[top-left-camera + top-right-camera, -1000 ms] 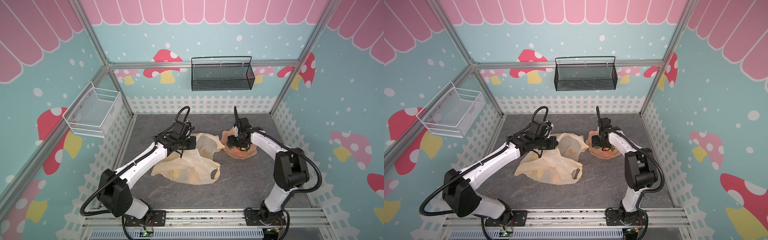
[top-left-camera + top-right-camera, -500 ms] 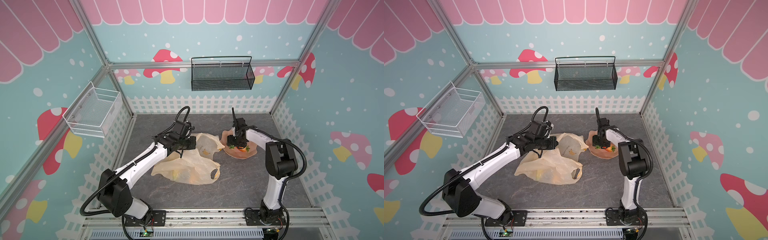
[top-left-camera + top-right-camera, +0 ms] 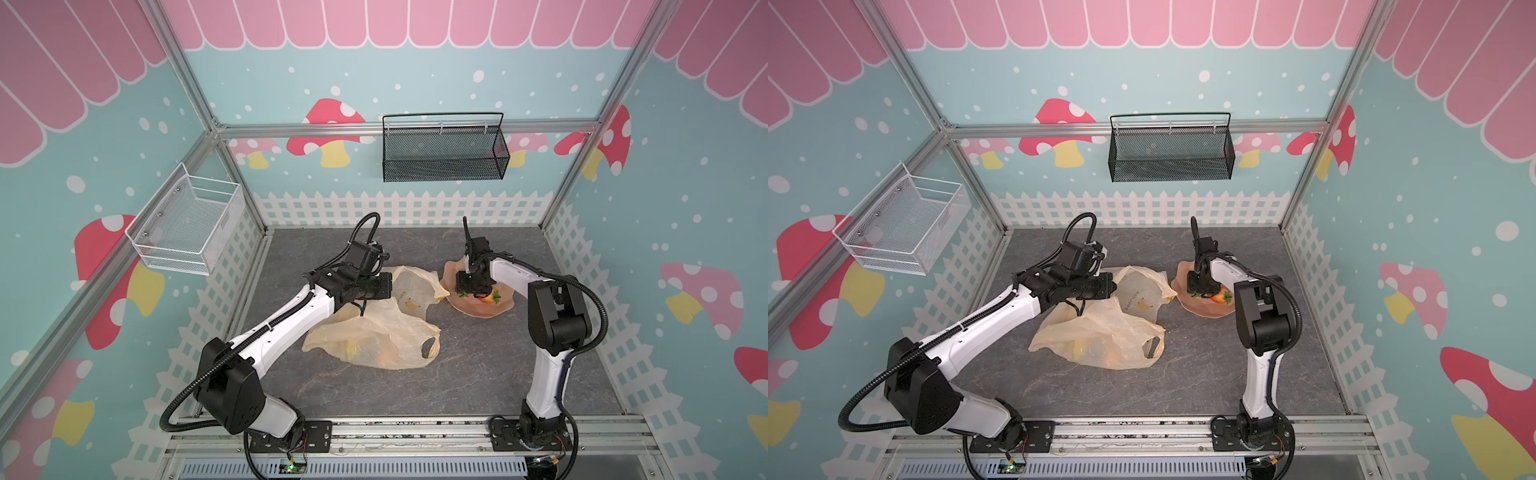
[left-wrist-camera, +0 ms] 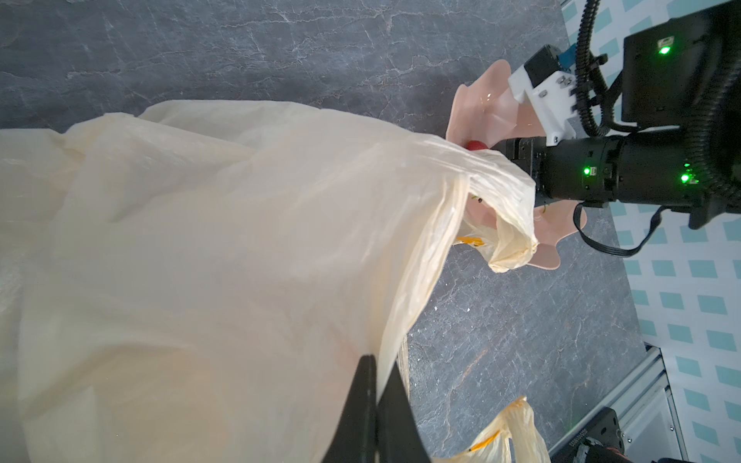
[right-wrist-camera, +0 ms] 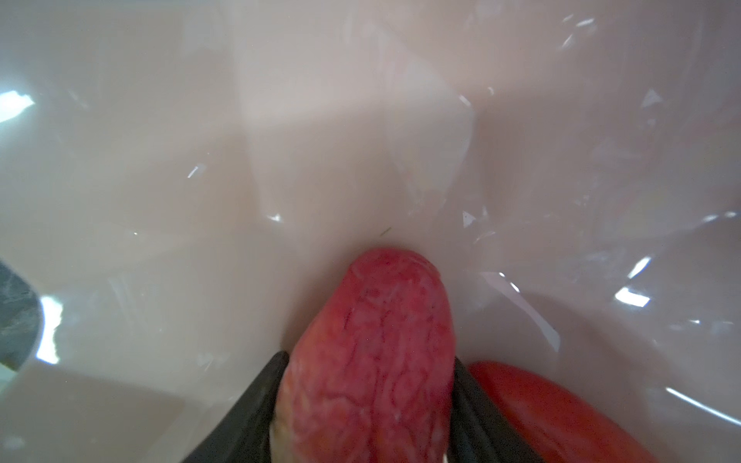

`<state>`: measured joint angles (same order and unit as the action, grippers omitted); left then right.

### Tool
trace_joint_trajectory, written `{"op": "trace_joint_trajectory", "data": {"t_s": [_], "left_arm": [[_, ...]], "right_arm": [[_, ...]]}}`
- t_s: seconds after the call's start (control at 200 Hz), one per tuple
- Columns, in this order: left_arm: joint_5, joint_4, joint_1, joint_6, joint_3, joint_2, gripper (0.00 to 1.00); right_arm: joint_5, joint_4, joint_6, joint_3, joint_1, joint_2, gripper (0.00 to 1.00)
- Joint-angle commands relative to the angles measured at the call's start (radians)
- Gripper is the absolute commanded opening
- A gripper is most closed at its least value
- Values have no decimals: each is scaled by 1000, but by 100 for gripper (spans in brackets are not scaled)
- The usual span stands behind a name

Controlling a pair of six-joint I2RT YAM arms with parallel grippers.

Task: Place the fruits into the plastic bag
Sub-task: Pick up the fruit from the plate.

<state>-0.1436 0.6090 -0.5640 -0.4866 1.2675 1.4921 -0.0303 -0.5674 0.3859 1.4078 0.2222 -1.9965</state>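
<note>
L gripper is clamping plastic bag; R gripper is closing on rounded red fruit, maybe slipping out at lift.

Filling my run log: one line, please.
left end effector: shut on cream plastic bag | right end effector: around red fruit in pink scalloped bowl

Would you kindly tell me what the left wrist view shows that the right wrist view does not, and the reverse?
Only left wrist: the plastic bag, its edge pinched in the shut left gripper, and the right arm from outside. Only right wrist: the right gripper closing around a red fruit, with a second red fruit beside it. Both: the pink bowl and grey table.
</note>
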Motion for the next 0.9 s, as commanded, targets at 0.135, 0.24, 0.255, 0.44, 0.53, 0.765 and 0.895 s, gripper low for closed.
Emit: {"op": "trace_joint_trajectory", "data": {"t_s": [0.135,0.24,0.255,0.44,0.53,0.765,0.895], "left_arm": [[-5,15,5,0,10,-2,0],[-5,15,4,0,12,1,0],[-4,15,4,0,11,0,0],[-8,15,4,0,12,2,0],[-9,15,4,0,13,3,0],[-14,15,4,0,15,10,0],[-14,16,4,2,20,13,0]], "right_arm": [[15,3,-25,19,-7,50,52],[14,-4,-35,29,-7,90,51],[16,-6,-37,33,-7,89,51],[29,-40,-51,113,-7,215,50],[21,-36,-62,150,-7,276,50],[-12,65,-79,166,-6,458,49],[-19,96,-89,151,-6,513,49]]}}
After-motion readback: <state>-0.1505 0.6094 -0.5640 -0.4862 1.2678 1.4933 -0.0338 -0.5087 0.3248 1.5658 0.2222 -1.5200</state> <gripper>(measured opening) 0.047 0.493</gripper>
